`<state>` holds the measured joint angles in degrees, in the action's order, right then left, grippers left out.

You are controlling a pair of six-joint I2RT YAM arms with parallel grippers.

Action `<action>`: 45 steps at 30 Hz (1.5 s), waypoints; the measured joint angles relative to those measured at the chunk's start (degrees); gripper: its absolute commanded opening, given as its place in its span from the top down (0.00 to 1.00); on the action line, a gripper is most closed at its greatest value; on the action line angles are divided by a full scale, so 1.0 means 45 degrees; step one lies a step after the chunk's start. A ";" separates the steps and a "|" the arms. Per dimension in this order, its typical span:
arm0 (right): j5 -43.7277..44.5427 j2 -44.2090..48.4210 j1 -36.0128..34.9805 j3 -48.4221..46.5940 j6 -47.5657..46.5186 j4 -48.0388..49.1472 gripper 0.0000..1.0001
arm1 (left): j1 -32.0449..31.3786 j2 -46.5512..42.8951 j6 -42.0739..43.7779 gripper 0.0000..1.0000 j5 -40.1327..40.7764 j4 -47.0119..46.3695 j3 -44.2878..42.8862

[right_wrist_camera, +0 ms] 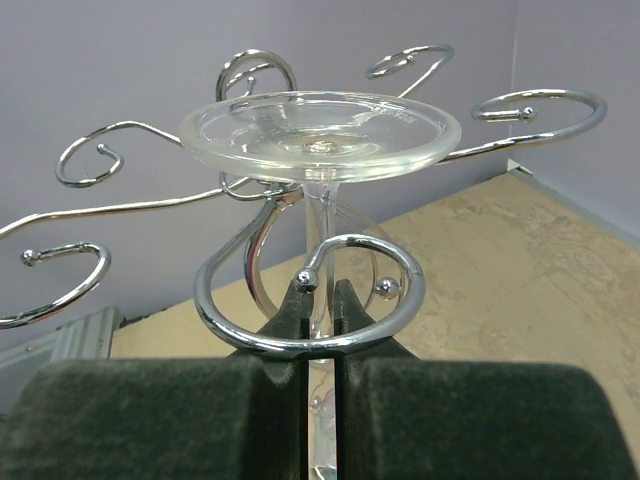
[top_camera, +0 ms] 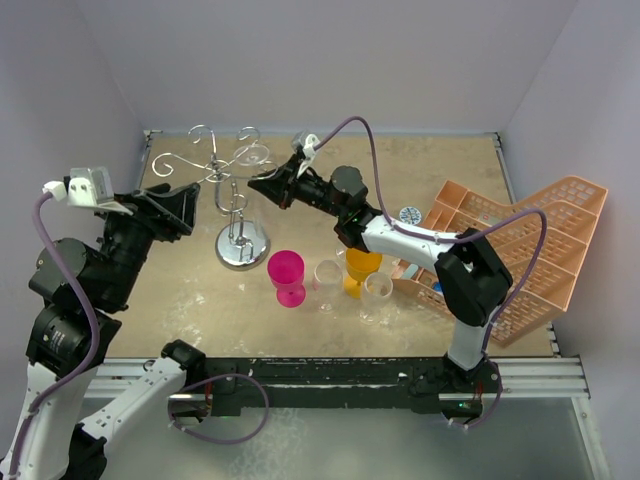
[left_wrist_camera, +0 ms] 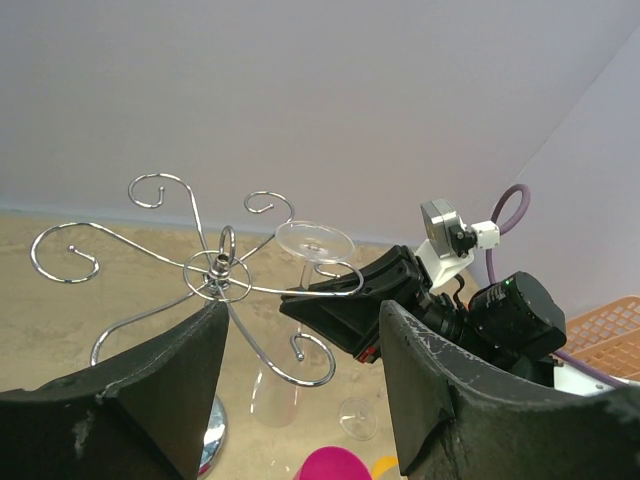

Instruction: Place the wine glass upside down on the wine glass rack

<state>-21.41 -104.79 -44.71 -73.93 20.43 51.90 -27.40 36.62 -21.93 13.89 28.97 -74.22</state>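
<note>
The wine glass rack (top_camera: 243, 245) is a chrome wire stand with a round base and scroll arms; it also shows in the left wrist view (left_wrist_camera: 220, 268) and the right wrist view (right_wrist_camera: 230, 335). My right gripper (top_camera: 268, 182) (right_wrist_camera: 320, 300) is shut on the stem of a clear wine glass (top_camera: 253, 155) held upside down. Its round foot (right_wrist_camera: 320, 130) sits above a scroll ring, with the stem just beside the ring. The glass also shows in the left wrist view (left_wrist_camera: 315, 241), its bowl hanging below. My left gripper (top_camera: 185, 205) (left_wrist_camera: 300, 380) is open and empty, left of the rack.
A pink glass (top_camera: 286, 272), two clear glasses (top_camera: 327, 280) (top_camera: 377, 290) and an orange glass (top_camera: 360, 270) stand in front of the rack. A peach plastic crate (top_camera: 510, 250) lies tilted at the right. Walls close in the back and both sides.
</note>
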 measured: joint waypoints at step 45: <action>0.1831 0.0389 0.0126 0.0986 -0.0393 0.0743 0.93 | 0.0000 0.0359 0.0000 0.41 0.0301 0.0165 0.0005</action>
<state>-13.17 -103.04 -44.14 -69.49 18.65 55.24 -27.40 38.24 -21.93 15.25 29.71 -74.19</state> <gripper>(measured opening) 0.046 0.593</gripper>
